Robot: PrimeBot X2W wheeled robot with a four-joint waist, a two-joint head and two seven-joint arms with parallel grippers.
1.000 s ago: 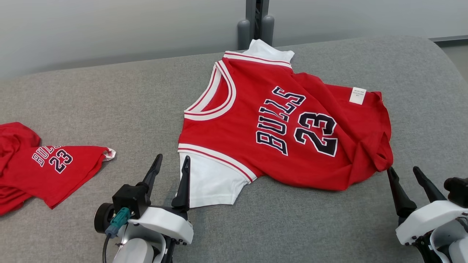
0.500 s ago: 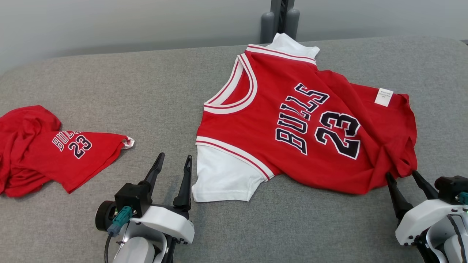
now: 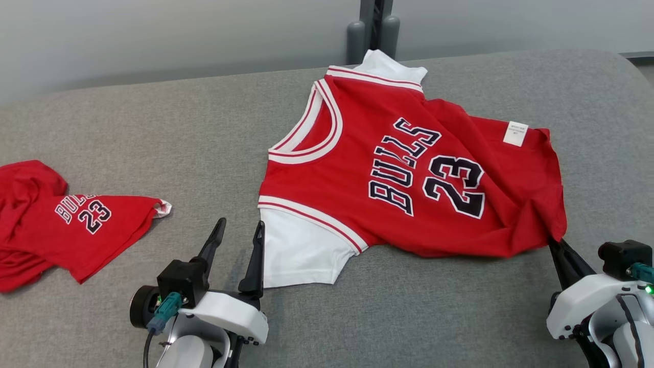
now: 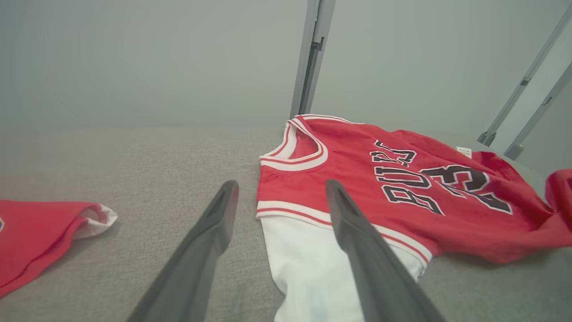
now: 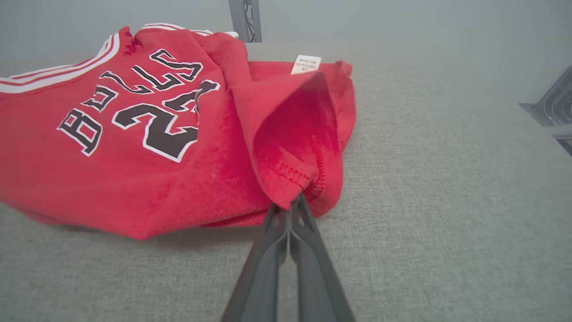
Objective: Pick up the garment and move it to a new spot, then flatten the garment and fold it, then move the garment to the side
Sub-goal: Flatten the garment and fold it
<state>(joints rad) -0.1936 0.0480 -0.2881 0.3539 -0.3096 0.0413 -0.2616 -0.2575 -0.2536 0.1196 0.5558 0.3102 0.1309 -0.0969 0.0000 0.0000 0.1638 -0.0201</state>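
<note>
The garment (image 3: 409, 174) is a red jersey with white sleeves and "BULLS 23" printed on it, spread on the grey table (image 3: 204, 128). My right gripper (image 3: 556, 244) is shut on its near right hem corner, and the right wrist view shows the pinched fold of the garment (image 5: 286, 179) rising from the right gripper (image 5: 290, 206) tips. My left gripper (image 3: 240, 230) stands open just left of the white sleeve (image 3: 299, 253). In the left wrist view the left gripper (image 4: 279, 192) frames the edge of the sleeve (image 4: 308, 255) without touching it.
A second red piece (image 3: 66, 225) with the same print lies crumpled at the table's left edge, also seen as red cloth (image 4: 40, 232) in the left wrist view. A grey post (image 3: 373, 30) rises behind the table. Bare grey surface stretches between the two garments.
My right gripper has moved forward to the hem corner and shut on it. The head camera swung between frames. The left gripper stays open in place.
</note>
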